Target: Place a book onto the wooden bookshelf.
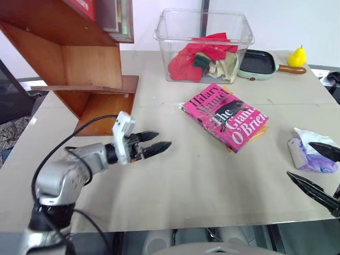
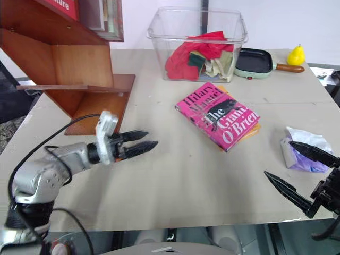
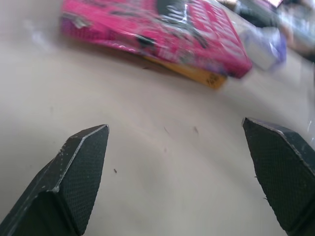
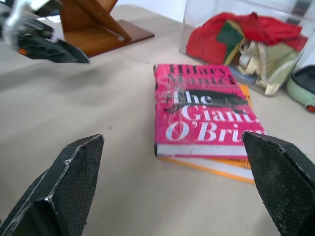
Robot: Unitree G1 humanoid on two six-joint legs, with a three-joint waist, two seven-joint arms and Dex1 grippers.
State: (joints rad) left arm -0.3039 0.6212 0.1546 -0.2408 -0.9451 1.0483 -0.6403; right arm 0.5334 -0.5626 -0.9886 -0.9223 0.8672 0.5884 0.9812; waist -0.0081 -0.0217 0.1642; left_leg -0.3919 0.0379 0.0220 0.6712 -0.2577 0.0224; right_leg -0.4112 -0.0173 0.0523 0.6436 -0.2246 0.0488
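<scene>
Pink book (image 1: 224,116) lies flat at centre-right of the head view on the table (image 1: 175,186), stacked on a yellow-orange book (image 4: 216,166), untouched, well apart from the wooden bookshelf (image 1: 79,58) at upper left. Left gripper (image 1: 154,143) hovers at lower left over the table, fingers spread wide, empty, pointing toward the book; right gripper (image 2: 303,175) at lower right edge, also wide open and empty, near a crumpled purple-white wrapper (image 1: 311,154). Upper centre: clear bin (image 1: 204,45) of cloths, small pan (image 1: 260,64), yellow pear (image 1: 297,56).
</scene>
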